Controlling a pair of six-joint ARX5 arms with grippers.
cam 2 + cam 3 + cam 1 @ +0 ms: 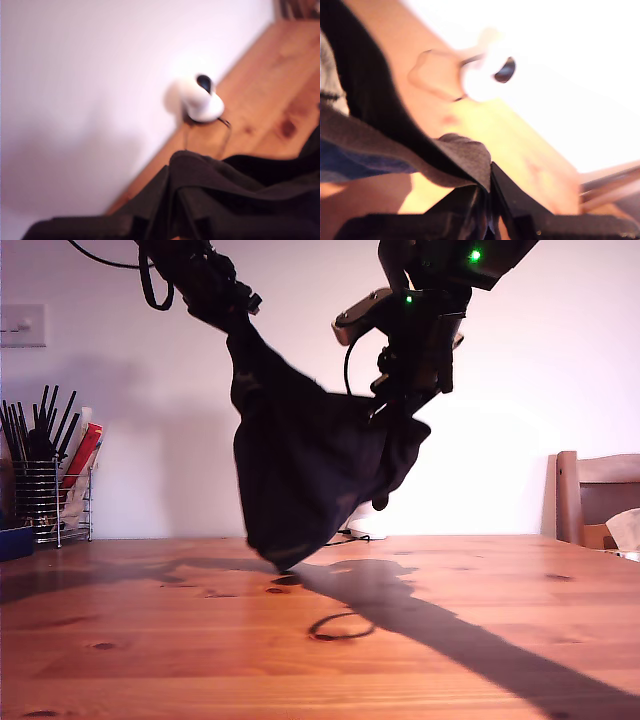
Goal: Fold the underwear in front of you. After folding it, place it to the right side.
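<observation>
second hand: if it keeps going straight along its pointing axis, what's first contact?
Beyond the underwear pinched in my second hand, the line runs over bare wooden table toward the small white camera by the wall. Probably the tabletop first; the view is blurred, depth unclear.
</observation>
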